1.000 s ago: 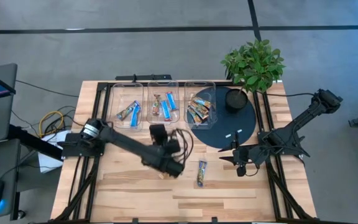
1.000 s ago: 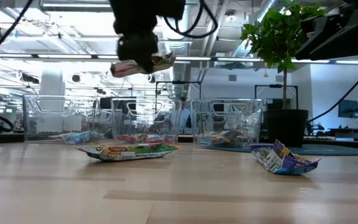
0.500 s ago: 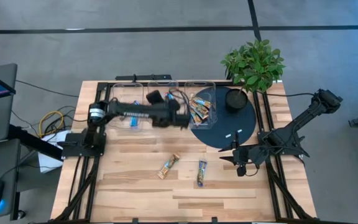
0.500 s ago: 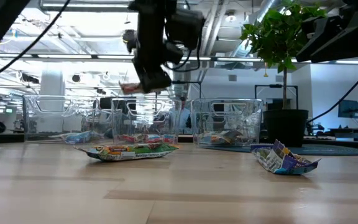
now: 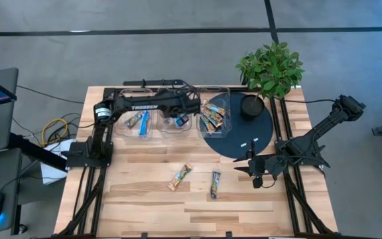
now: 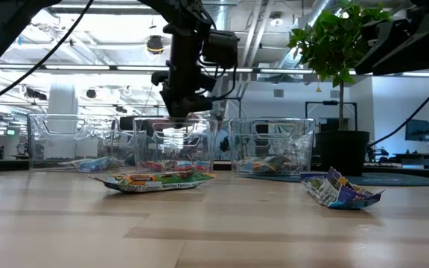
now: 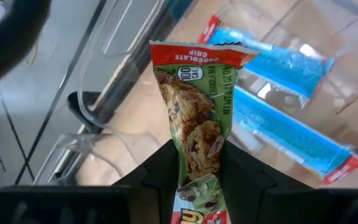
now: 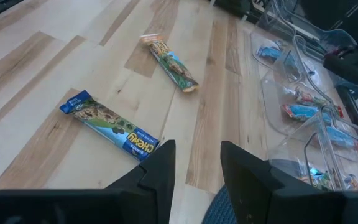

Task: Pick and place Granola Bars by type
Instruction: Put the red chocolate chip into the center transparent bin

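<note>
My left gripper (image 5: 181, 117) reaches over the middle clear bin (image 5: 174, 126) at the table's far side, shut on a green chocolate-chip granola bar (image 7: 194, 112). In the low view it hangs just above that bin's rim (image 6: 176, 119). Two blue bars (image 7: 277, 62) lie flat on the bin floor beneath it. A tan bar (image 5: 180, 176) and a blue bar (image 5: 215, 184) lie flat on the table's near middle. My right gripper (image 8: 196, 167) waits open at the table's right, near the dark disc, apart from both loose bars. My left gripper pinches the green bar between its two fingers (image 7: 160, 171), gripping the wrapper's lower part (image 7: 197, 186). The fingers come from above, pointing down into the middle bin. The bar runs on along the fingers, lifted clear, its red-edged free end (image 7: 197, 55) above the blue bars.
Three clear bins (image 5: 138, 119) stand in a row along the far edge, each holding bars; the right one (image 5: 212, 118) overlaps a dark round disc (image 5: 241, 133). A potted plant (image 5: 269, 70) stands on the disc's far side. Bare wood lies around the two loose bars.
My left gripper, shut on the green bar, has swung from above the table's near middle toward the far edge, turning as it went, then drawn back slightly left and come down over the middle bin. The two loose bars have stayed where they were.
</note>
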